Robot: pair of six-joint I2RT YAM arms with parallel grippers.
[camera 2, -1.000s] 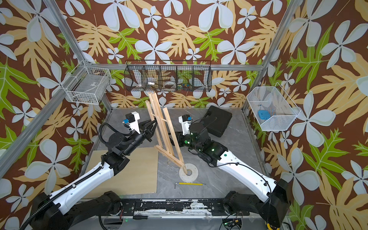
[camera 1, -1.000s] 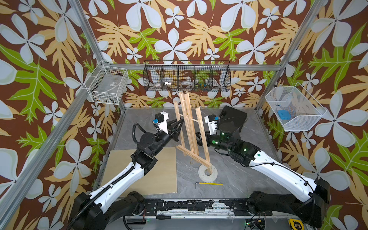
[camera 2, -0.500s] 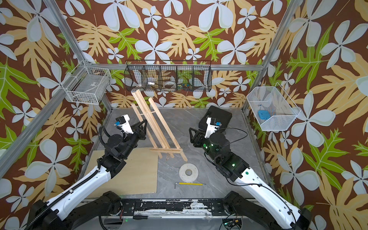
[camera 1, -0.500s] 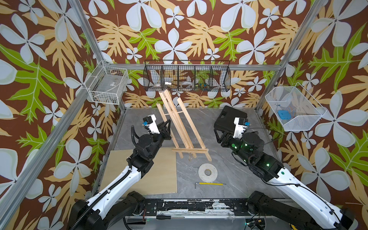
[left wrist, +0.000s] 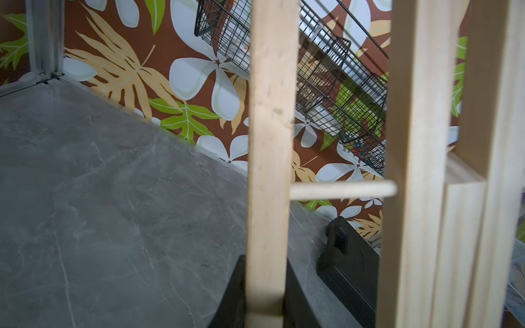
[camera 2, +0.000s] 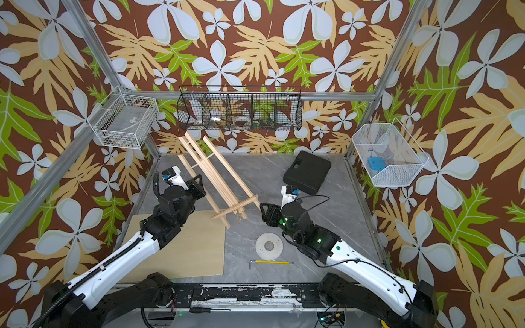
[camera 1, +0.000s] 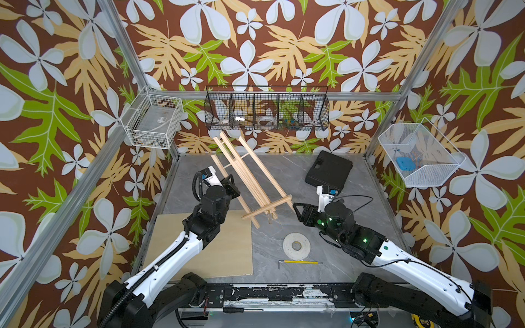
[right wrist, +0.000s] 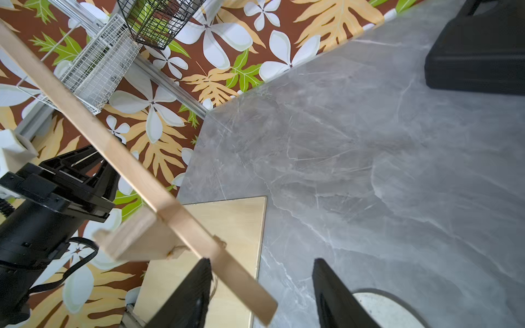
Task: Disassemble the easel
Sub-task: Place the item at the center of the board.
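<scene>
Grey tabletop [camera 1: 326,241], tilted easel [camera 1: 255,176] held in left gripper [camera 1: 234,187], right gripper [camera 1: 298,214] parted just beside it.

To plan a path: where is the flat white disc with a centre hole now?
In both top views the flat white disc lies on the grey table, just beyond the yellow-handled hex key, right of the pale plywood board.

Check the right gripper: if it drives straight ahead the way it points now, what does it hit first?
Most likely the easel. The lower end of one leg sits between the open jaws of the right gripper, close to one finger. Depth is hard to judge, so contact could be glancing.
</scene>
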